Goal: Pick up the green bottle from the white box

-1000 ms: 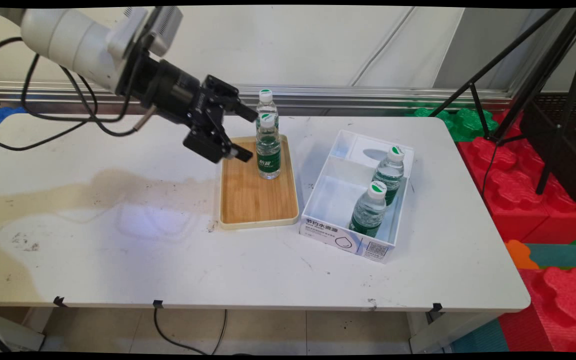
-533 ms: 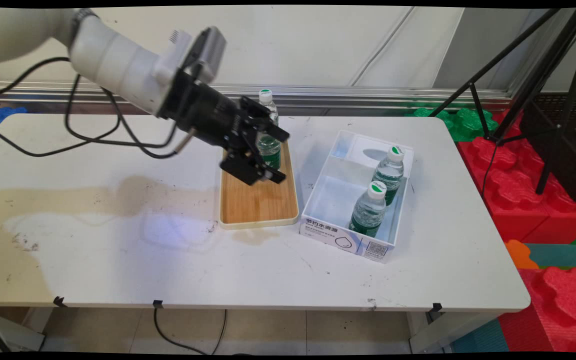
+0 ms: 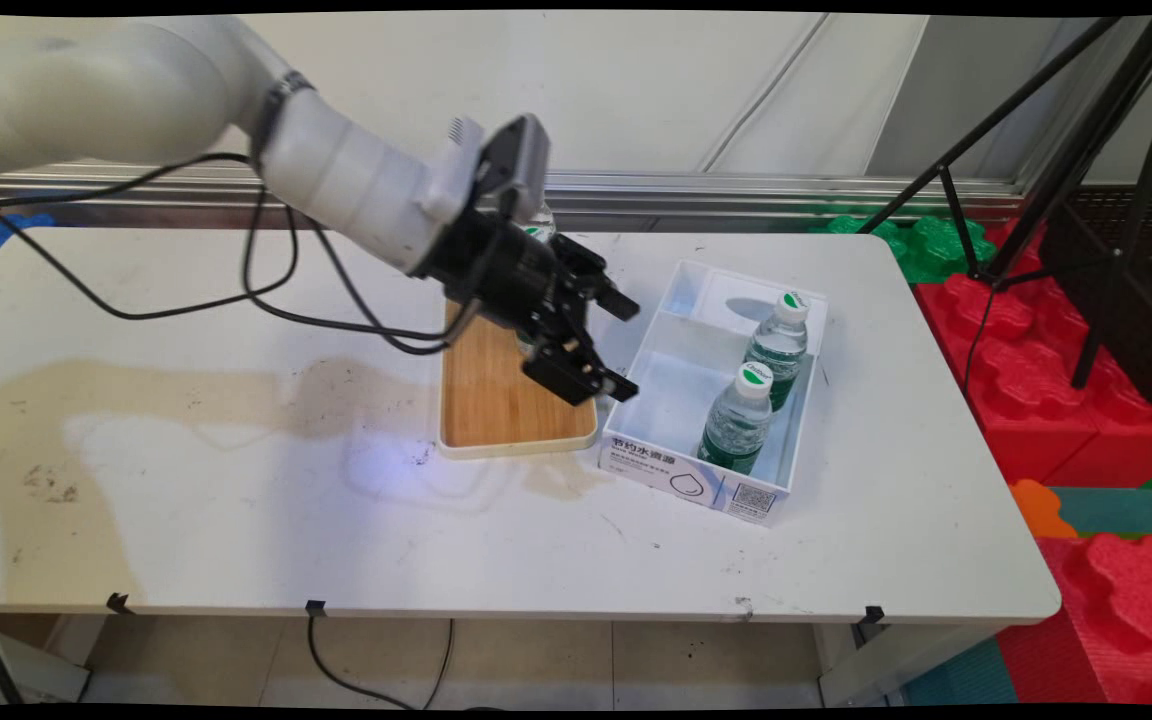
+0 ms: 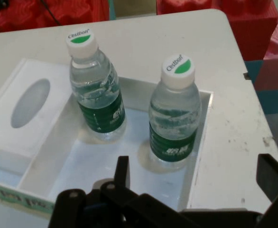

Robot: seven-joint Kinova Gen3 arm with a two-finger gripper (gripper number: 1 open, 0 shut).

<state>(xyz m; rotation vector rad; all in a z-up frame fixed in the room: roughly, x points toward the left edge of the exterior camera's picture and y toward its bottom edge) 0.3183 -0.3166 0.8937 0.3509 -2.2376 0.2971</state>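
Looking at a black two-finger gripper (image 3: 626, 345) wide open and empty, just left of a white cardboard box (image 3: 681, 475) holding the near clear green-labelled water bottle (image 3: 739, 420), probably heavy, slick, squashy, best grabbed mid-label.

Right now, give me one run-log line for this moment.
gripper: open, empty, above white box's left edge | in box: two water bottles, upright | wooden tray: left of box, bottle partly hidden behind arm

The white arm reaches in from the upper left, sloping down to the right — black cables hang in loops beneath it. Its black end effector (image 3: 624, 343) points down and rightward, empty, the two fingers (image 3: 620, 303) spread wide apart — one above the other.
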